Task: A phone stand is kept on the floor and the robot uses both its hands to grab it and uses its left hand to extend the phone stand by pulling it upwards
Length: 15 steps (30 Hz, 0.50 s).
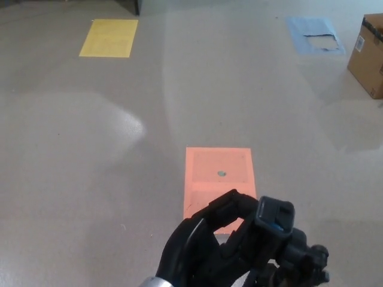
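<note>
The left hand (200, 248) rises from the bottom edge with its fingers curled round the top of the phone stand (275, 230), a black block with a blue spot, just in front of the orange sheet (219, 173) on the floor (90, 149). The stand's pole and base are hidden. Black parts at lower right may be the right hand (308, 263); whether it is clamped I cannot tell. To extend well, pull straight up, slowly, with the lower part held firm
</note>
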Motion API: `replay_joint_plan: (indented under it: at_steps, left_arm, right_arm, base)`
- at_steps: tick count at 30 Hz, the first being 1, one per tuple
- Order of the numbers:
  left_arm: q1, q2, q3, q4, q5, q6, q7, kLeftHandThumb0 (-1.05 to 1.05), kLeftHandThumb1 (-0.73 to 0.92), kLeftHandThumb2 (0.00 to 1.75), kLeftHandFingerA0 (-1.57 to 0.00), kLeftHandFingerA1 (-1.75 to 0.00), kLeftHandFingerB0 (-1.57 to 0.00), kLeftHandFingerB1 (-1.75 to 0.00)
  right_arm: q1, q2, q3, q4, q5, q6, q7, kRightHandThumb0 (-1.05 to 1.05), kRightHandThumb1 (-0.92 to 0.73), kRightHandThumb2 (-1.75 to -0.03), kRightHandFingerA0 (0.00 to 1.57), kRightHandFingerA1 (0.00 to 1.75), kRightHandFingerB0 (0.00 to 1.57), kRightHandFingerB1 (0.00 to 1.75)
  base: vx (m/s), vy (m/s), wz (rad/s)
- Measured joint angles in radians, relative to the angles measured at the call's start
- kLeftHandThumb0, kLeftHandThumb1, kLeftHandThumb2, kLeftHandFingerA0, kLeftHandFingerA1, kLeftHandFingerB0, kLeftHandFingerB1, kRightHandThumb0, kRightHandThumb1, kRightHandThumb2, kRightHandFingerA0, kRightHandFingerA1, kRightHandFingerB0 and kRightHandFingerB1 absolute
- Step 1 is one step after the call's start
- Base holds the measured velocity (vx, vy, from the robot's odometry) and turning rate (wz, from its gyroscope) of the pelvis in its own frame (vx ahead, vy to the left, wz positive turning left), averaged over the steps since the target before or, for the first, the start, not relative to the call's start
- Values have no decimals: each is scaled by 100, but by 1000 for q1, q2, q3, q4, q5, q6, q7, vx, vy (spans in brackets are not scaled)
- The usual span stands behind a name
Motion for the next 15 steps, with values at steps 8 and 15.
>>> replay_joint_plan:
  at_steps: [8,15]
  left_arm:
    - [-23,0,-20,-1,-17,34,100,-25,71,57,-74,-175,-61,-175]
    - [-31,3,-40,-8,-43,51,160,-24,71,55,-68,-175,-55,-175]
  right_arm:
    - [1,21,-38,69,22,-50,-6,-46,-67,-60,77,109,64,65]
    - [1,25,-52,94,29,-93,-18,-43,-71,-60,76,105,66,64]
  base:
    - [0,0,0]
    - [0,0,0]
